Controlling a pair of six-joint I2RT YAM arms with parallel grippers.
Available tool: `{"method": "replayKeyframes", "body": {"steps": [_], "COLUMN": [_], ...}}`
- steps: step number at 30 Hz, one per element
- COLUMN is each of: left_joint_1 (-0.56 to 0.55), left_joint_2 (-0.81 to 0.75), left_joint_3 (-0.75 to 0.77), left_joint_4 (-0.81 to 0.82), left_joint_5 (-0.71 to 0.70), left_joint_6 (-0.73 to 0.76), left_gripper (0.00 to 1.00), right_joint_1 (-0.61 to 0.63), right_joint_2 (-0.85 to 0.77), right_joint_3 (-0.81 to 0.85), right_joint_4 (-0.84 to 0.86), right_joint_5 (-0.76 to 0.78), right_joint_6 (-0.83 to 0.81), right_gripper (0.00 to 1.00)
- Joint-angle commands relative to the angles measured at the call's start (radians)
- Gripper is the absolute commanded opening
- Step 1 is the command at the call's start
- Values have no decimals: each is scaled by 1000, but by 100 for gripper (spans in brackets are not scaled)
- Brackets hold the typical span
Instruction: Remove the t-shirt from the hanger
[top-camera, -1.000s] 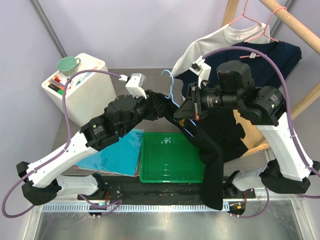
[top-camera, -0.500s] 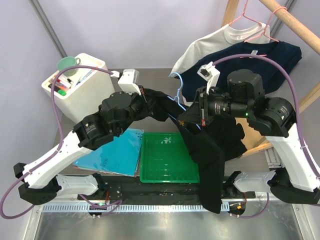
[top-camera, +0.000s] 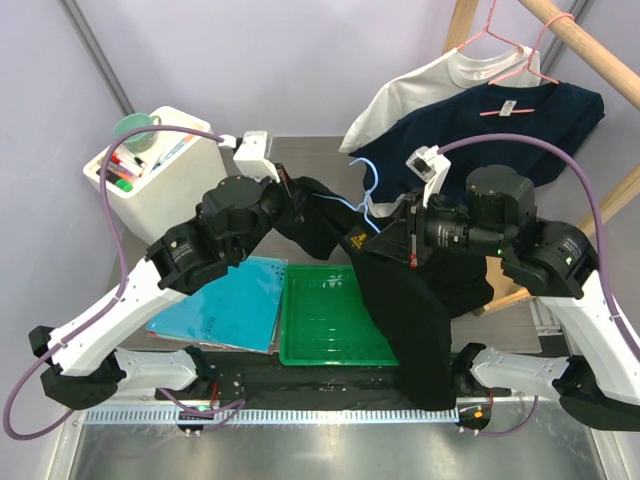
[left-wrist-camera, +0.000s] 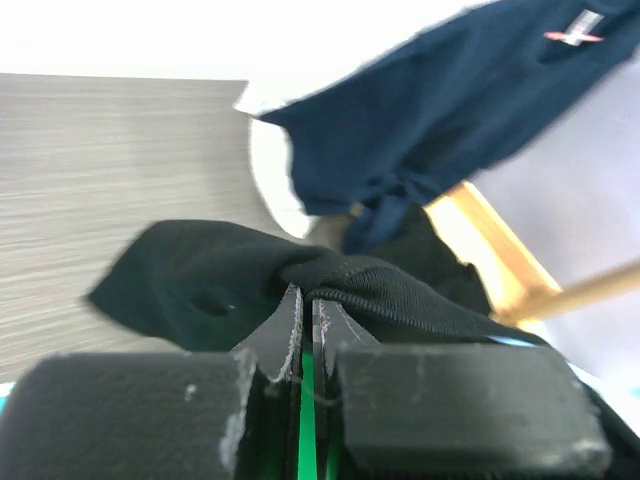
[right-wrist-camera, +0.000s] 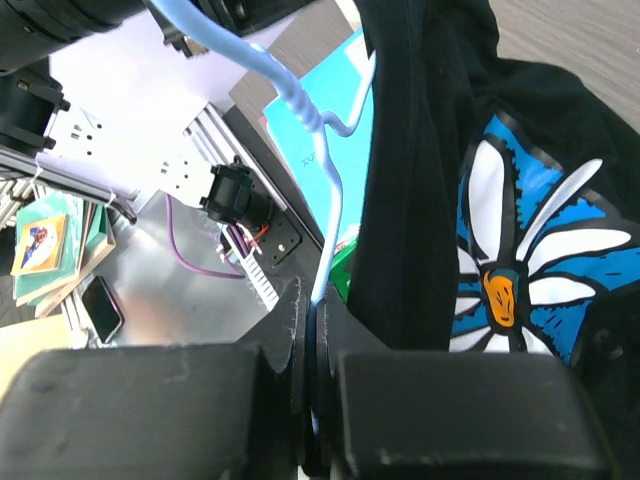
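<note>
Left wrist view: left gripper (left-wrist-camera: 305, 312) is pinching a bunched fold of the black t-shirt (left-wrist-camera: 200, 285), jaws pressed together on cloth, the rest spilling out ahead of them. Right gripper (right-wrist-camera: 312, 300) is clamping the light blue hanger (right-wrist-camera: 325, 170) by its wire, shirt draping just right of its jaws. Fabric is looking soft, light and stretchy, and is probably snagging on the hanger ends. Best hold: collar or shoulder seam, close to the wire.

Black t-shirt (top-camera: 405, 310) (white daisy print) hangs stretched in mid-air, pale-blue hanger (right-wrist-camera: 262, 62) at its top.
</note>
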Motion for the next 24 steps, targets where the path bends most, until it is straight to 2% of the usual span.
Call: {"method": "replayKeyframes", "body": {"steps": [1, 3, 8, 11, 15, 22, 24], "left_joint_1": [15, 15, 34, 105, 224, 311, 329], "left_joint_2": [-12, 11, 28, 21, 31, 72, 90], "left_joint_3": [-30, -45, -30, -18, 19, 39, 39], "left_joint_4": [143, 156, 110, 104, 53, 16, 13], "left_joint_5": [173, 198, 65, 86, 123, 175, 191], "left_joint_6": [-89, -113, -105, -122, -159, -169, -171], "left_gripper": [0, 0, 0, 0, 0, 0, 0], "right_joint_1": [8, 8, 8, 8, 8, 8, 8], "right_joint_2": [-15, -6, -29, -56, -151, -288, -318], "right_joint_3": [-14, -5, 15, -5, -102, -220, -231], "right_joint_4": [115, 145, 144, 83, 92, 177, 208], "right_joint_5": [20, 46, 28, 37, 27, -67, -150], "right_joint_6": [37, 63, 101, 94, 80, 86, 88], "right_gripper": [4, 4, 1, 1, 1, 1, 1]}}
